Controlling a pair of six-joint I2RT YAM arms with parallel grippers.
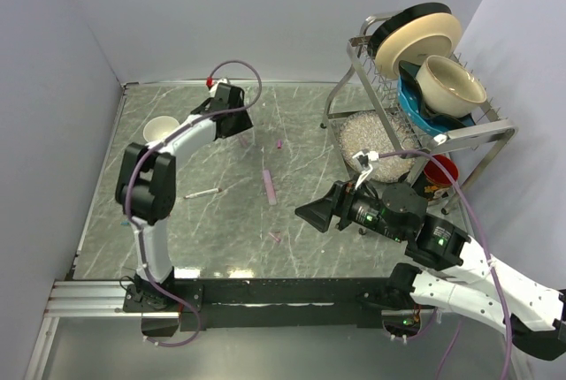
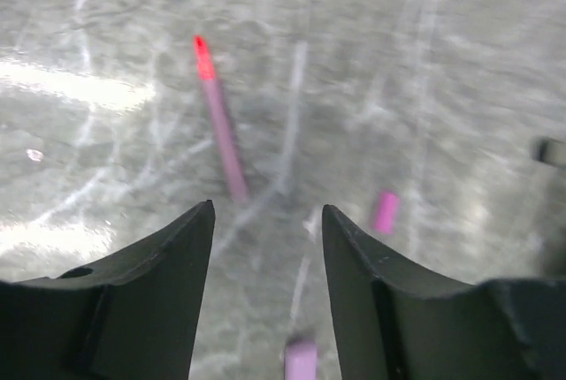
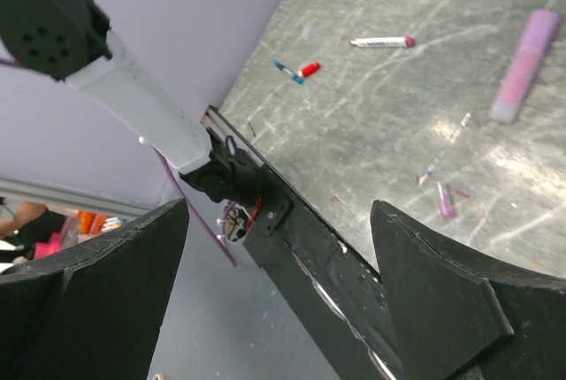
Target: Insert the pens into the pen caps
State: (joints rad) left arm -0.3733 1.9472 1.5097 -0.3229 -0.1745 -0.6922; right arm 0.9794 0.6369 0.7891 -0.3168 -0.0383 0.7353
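Observation:
My left gripper hovers at the back left of the table, open, nothing between its fingers. In the left wrist view the end of a long pink tube lies on the table below the gap of that gripper. A pink cap lies just right, and a pink pen with a red tip lies ahead. From above I see the pink pen, a white pen, a cap and a small cap. My right gripper hangs wide open and empty.
A white cup stands beside the left arm. A dish rack with plates and bowls fills the back right, a red cup under it. In the right wrist view a blue piece and a red piece lie near the left edge of the table.

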